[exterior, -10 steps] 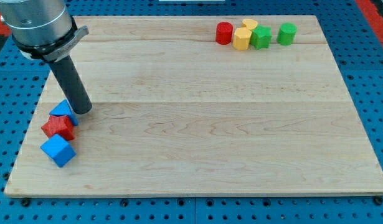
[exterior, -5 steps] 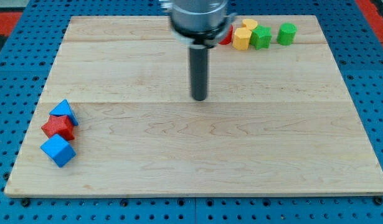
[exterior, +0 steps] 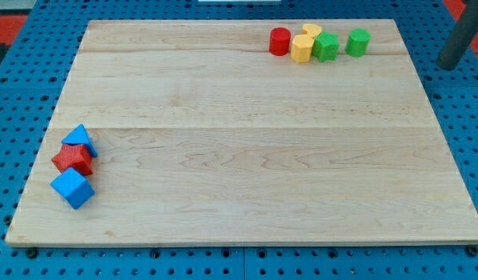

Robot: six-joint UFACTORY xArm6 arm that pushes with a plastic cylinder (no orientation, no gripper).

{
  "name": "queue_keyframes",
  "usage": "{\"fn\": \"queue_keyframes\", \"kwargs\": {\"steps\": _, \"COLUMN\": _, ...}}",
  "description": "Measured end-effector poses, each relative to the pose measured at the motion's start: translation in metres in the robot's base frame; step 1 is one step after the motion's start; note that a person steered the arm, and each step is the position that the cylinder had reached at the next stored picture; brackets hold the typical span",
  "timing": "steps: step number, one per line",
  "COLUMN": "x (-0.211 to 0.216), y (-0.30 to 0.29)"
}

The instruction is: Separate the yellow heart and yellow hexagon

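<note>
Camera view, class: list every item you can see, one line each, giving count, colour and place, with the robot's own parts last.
Board: one, pale wood, fills most of the view.
Pegboard: one, blue with holes, around the board.
Red cylinder: one, red, top right of the board, leftmost of that cluster.
Yellow heart: one, yellow, just behind the hexagon.
Yellow hexagon: one, yellow, between red cylinder and green star.
Green star: one, green, right of the hexagon.
Green cylinder: one, green, rightmost, slightly apart.
Blue triangle: one, blue, left edge.
Red star: one, red, below the triangle.
Blue cube: one, blue, below the red star.
My tip: one dark rod, off the board at the view's right, away from all blocks.
</note>
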State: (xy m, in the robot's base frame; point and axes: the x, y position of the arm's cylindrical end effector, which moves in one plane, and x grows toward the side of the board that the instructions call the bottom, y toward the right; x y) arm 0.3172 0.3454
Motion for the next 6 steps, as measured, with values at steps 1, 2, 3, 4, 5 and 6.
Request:
{"fn": "queue_keyframes", "kwargs": {"steps": 1, "x": -0.038, "y": 0.0}}
{"fn": "queue_keyframes", "kwargs": {"steps": 2, "x": -0.086, "y": -0.011}}
{"fn": "queue_keyframes", "kwargs": {"steps": 3, "x": -0.097, "y": -0.001}}
{"fn": "queue_keyframes", "kwargs": {"steps": 4, "x": -0.118, "y": -0.052}}
{"fn": "queue_keyframes", "kwargs": {"steps": 5, "x": -0.111, "y": -0.145}}
{"fn": "queue_keyframes", "kwargs": {"steps": 6, "x": -0.092, "y": -0.176}}
